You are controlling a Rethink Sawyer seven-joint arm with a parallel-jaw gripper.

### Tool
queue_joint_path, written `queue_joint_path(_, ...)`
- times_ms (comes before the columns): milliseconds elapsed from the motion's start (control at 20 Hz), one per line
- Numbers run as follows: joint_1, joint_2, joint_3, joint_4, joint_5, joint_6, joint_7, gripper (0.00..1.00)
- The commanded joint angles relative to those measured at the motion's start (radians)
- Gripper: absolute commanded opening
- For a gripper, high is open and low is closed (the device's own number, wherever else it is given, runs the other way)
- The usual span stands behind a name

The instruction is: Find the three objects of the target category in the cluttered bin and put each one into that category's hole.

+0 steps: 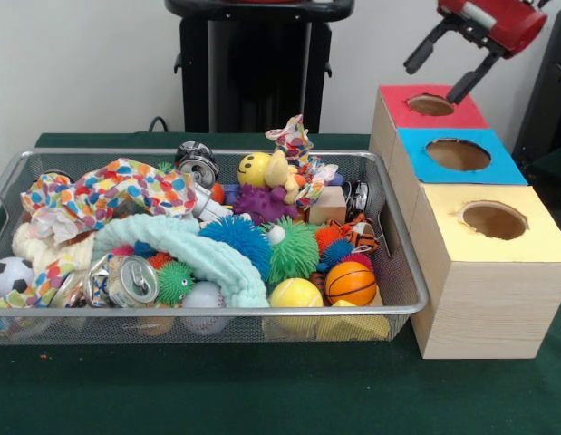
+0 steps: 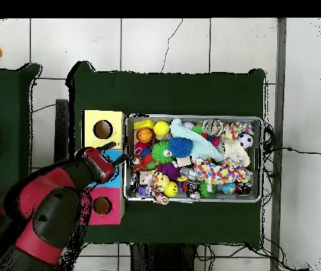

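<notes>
The wire mesh bin (image 1: pixel 262 314) is packed with toys and fills the left and middle of the front view; it also shows in the overhead view (image 2: pixel 195 117). I cannot make out any clear plastic bottle in the clutter; they are hidden or too hard to tell. The hole with the blue surround (image 1: pixel 458 154) is in the middle section of the wooden box, and nothing shows in it. My gripper (image 1: pixel 433 83) hangs open and empty above the box's middle, by the blue-surround hole. In the overhead view the gripper (image 2: pixel 120 159) covers the blue section.
A silver soda can (image 1: pixel 132 279) lies at the bin's front left. A mint plush band (image 1: pixel 194 249), spiky balls, a small basketball (image 1: pixel 351 282) and patterned cloth (image 1: pixel 108 190) crowd the bin. The yellow-surround hole (image 1: pixel 494 219) is nearest the camera. Green cloth covers the table (image 1: pixel 262 390).
</notes>
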Motion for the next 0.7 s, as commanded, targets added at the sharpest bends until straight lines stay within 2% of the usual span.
queue_joint_path(50, -0.147, -0.179, 0.282, 0.147, -0.159, -0.097, -0.199, 1.00)
queue_joint_path(350, -0.301, -0.323, 0.436, 0.218, -0.335, -0.186, -0.255, 1.00)
queue_joint_path(700, -0.467, -0.425, 0.610, 0.283, -0.510, -0.243, -0.230, 1.00)
